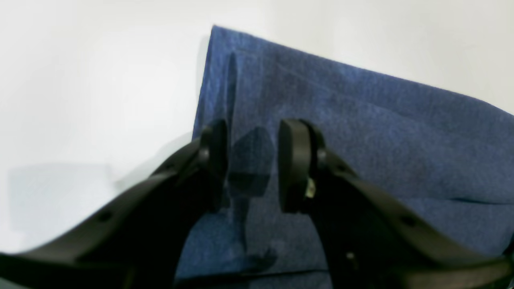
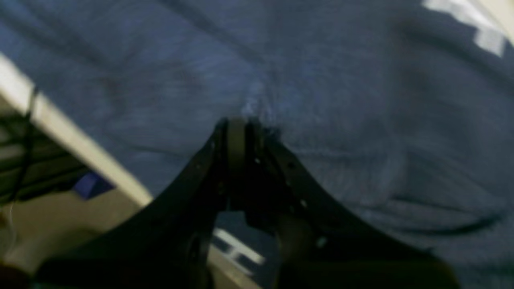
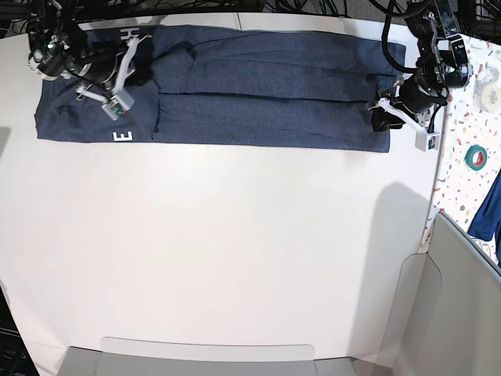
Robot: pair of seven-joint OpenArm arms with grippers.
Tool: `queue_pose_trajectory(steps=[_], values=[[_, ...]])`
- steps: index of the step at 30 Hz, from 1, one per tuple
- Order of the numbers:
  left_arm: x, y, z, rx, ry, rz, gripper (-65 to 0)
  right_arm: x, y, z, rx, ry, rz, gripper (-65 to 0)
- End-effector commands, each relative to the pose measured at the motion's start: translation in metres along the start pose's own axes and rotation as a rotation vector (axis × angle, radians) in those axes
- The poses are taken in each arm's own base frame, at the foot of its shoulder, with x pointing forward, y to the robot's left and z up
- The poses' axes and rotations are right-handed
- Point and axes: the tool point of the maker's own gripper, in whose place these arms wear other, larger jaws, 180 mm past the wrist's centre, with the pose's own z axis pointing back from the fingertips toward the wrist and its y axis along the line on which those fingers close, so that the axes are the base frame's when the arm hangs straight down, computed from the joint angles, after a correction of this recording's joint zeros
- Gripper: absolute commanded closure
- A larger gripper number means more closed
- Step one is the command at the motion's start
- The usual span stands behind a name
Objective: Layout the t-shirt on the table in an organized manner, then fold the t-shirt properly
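Left gripper (image 1: pixel 253 164): I saw its jaws parted, nothing between them, poised just above one end of the t-shirt (image 3: pixel 258 86), close to a corner.

Right gripper (image 2: pixel 237 132): I found its jaws pressed together, pinching a bunched bit of the navy cloth at the other end, close to the table's edge.

T-shirt: I noted it folded into a long band along the far edge of the table (image 3: pixel 235 243), white lettering showing near the right gripper.

Beyond: a speckled side surface (image 3: pixel 462 149) carried a green tape roll (image 3: pixel 475 157).
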Motion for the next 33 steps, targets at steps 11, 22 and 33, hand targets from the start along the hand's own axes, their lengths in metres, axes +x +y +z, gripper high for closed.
queue_pose_trajectory(steps=[11,22,33], values=[[0.004,0.007,-0.011,-0.008,0.001,0.037,-21.4,-0.001,-0.009,0.011,-0.017,0.023,0.064,0.0],[0.006,0.009,-0.01,-0.005,-0.01,0.039,-21.4,0.001,-0.008,0.015,-0.014,0.029,0.095,0.0],[0.006,0.009,-0.01,-0.005,-0.01,0.04,-21.4,0.014,0.007,0.03,0.124,-0.024,0.07,0.0]])
